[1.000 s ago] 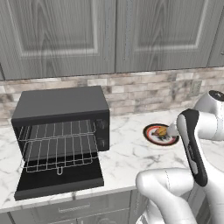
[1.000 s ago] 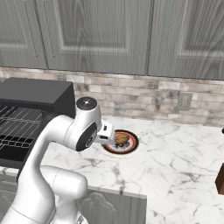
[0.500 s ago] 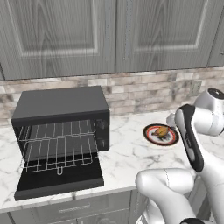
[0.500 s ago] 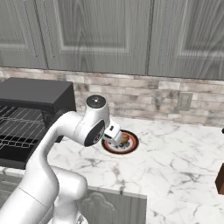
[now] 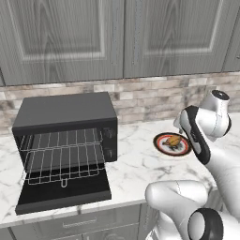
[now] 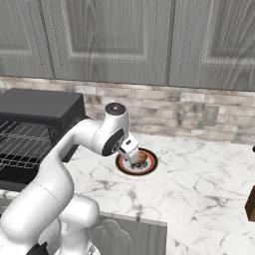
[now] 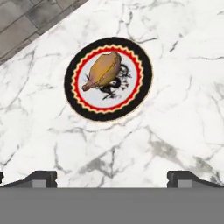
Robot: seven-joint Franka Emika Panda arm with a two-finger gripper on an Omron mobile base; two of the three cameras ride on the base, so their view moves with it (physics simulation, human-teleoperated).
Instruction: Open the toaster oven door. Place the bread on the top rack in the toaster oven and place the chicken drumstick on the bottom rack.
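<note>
Claw [image 7: 112,178] wide open, empty, above countertop [image 7: 175,109]. Chicken drumstick [image 7: 103,70] ahead on plate [image 7: 140,89]. Best centred over thick end, lowered straight, closed gently across narrow width.

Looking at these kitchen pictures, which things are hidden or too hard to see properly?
- Plate, right base view: the arm covers its left part and most of the food.
- Gripper, hand view: cut off by the bottom edge; tips wide apart.
- Toaster oven, right base view: cut off by the left edge.
- Brown object, right base view: cut off by the right edge, unidentifiable.
</note>
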